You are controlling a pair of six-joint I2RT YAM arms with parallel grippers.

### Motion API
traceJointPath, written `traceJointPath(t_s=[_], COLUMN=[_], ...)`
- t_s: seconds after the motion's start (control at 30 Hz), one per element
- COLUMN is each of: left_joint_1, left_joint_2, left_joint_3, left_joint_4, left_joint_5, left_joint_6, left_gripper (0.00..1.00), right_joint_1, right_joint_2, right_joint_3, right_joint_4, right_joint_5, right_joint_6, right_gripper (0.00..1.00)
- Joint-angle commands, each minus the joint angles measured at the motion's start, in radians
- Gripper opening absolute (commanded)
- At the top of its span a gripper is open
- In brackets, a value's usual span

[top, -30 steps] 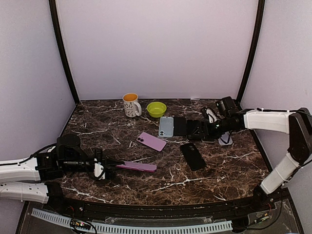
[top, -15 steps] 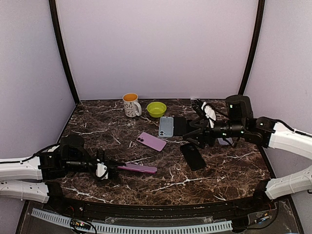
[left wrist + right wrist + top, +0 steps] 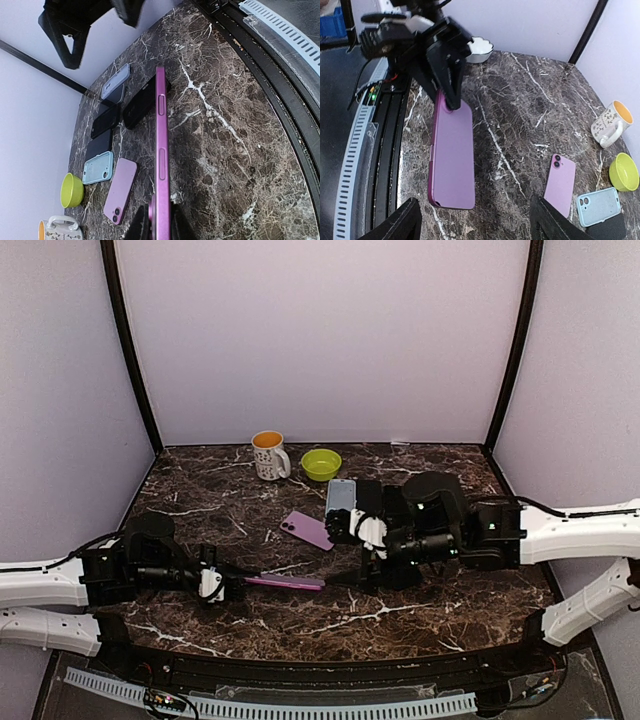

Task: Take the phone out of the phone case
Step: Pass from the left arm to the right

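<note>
My left gripper point(image 3: 215, 584) is shut on one end of a purple cased phone point(image 3: 285, 582) and holds it well above the table at the front left. In the left wrist view the phone point(image 3: 161, 145) stands edge-on between my fingertips point(image 3: 137, 227). My right gripper point(image 3: 366, 531) is open and empty over the middle of the table, pointing toward the phone. In the right wrist view the phone's purple back point(image 3: 452, 155) shows whole, pinched at its far end by the left gripper's fingers point(image 3: 451, 92). My right gripper point(image 3: 477, 225) stays short of its near end.
A second purple phone point(image 3: 310, 530) lies flat mid-table, with a light blue case point(image 3: 340, 498) and black phones point(image 3: 142, 100) behind it. A mug point(image 3: 268, 454) and a green bowl point(image 3: 321, 463) stand at the back. The table's front edge point(image 3: 280, 85) is close to the held phone.
My right arm has swung from the far right of the table to the middle and now faces the held phone. My left gripper and the purple phone have barely moved.
</note>
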Motion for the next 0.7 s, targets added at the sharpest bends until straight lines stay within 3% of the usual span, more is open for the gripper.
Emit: traceJointPath(t_s=[0.0, 0.23, 0.33, 0.43, 0.67], left_joint_1=[0.002, 0.002, 0.002, 0.002, 0.001], left_joint_2=[-0.007, -0.004, -0.006, -0.003, -0.002], left_joint_3=[0.044, 0.049, 0.050, 0.051, 0.051], left_joint_4=[0.069, 0.065, 0.065, 0.066, 0.067], left_joint_5=[0.007, -0.007, -0.009, -0.008, -0.005], left_joint_6=[-0.029, -0.031, -0.035, -0.039, -0.055], left_gripper=[0.00, 0.00, 0.00, 0.00, 0.00], right_joint_1=[0.079, 0.153, 0.173, 0.192, 0.210], right_joint_2=[0.074, 0.144, 0.158, 0.174, 0.195], right_joint_3=[0.051, 0.067, 0.061, 0.053, 0.015], right_joint_4=[0.024, 0.046, 0.062, 0.108, 0.188], right_joint_5=[0.135, 0.200, 0.242, 0.292, 0.360], right_joint_6=[-0.103, -0.137, -0.138, -0.141, -0.167], right_gripper=[0.74, 0.69, 0.63, 0.50, 0.40])
